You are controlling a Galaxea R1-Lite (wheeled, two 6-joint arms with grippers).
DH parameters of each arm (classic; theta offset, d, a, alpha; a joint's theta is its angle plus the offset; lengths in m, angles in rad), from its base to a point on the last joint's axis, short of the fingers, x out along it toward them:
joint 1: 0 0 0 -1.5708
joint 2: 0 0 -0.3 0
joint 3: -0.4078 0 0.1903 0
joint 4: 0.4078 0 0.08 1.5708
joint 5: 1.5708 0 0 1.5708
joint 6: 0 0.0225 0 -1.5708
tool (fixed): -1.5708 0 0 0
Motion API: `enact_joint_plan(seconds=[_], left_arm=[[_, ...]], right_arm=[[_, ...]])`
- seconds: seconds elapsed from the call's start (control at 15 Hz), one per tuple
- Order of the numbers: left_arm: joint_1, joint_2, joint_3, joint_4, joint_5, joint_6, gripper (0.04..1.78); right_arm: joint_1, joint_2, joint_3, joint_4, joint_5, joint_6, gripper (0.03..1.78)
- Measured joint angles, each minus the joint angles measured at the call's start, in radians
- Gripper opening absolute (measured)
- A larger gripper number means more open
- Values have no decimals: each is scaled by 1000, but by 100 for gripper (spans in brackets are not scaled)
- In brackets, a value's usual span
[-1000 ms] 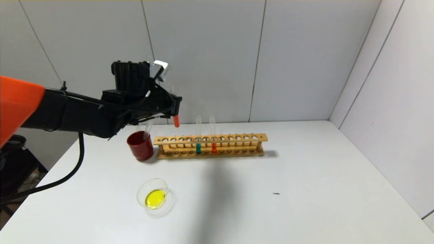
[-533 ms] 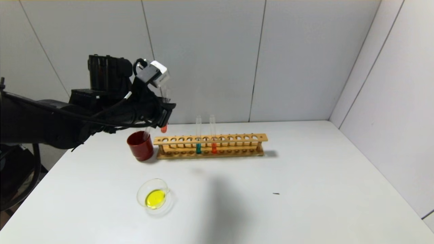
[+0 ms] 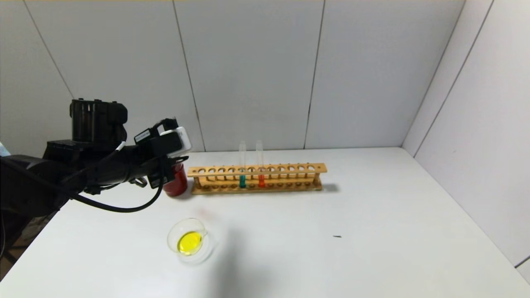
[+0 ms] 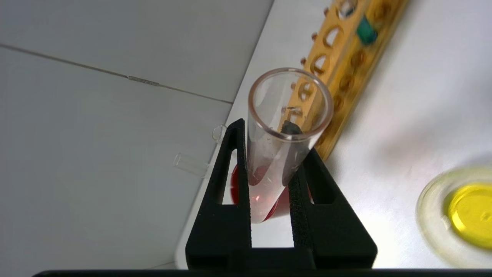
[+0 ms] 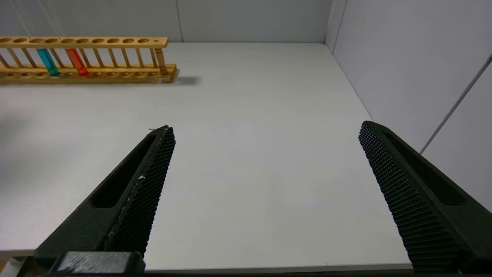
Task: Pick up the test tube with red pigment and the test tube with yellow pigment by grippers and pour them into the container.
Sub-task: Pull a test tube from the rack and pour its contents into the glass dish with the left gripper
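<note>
My left gripper [image 4: 265, 129] is shut on the test tube with red pigment [image 4: 269, 169], whose open mouth faces the wrist camera and whose rounded end holds a little reddish liquid. In the head view the left gripper [image 3: 165, 177] is held high in front of the dark red cup [image 3: 178, 184], left of the rack; the held tube is hidden there. The container [image 3: 188, 240], a clear glass dish with yellow liquid, sits on the table in front of it and also shows in the left wrist view [image 4: 457, 215]. No tube with yellow liquid shows. My right gripper [image 5: 265, 129] is open and empty over bare table.
A wooden rack [image 3: 256, 178] stands at the back with a teal-liquid tube [image 3: 242, 178] and a red-liquid tube [image 3: 261, 179]. Empty clear tubes [image 4: 188, 163] stick out of the red cup [image 4: 236, 184]. A small dark speck [image 3: 337, 236] lies on the white table [image 3: 372, 231].
My left arm has swung to the left with the red tube, from high above the rack's left end to in front of the red cup, still high. The wrist has turned.
</note>
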Motion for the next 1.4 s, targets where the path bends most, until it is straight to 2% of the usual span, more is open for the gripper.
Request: enact_joint_plan(seconds=[0.2,0.53,1.07,1.4], left_arm=[[7,-3,75,-3,1,178,33],[84,1,173,-4,1,465,33],[101,37,211,7,10,747,33],[106,64,214,5,78,867,33]], right_arm=[[0,0,0,0,0,0,175],[0,0,0,0,0,0,175],[0,0,0,0,0,0,175],[0,0,0,0,0,0,175]])
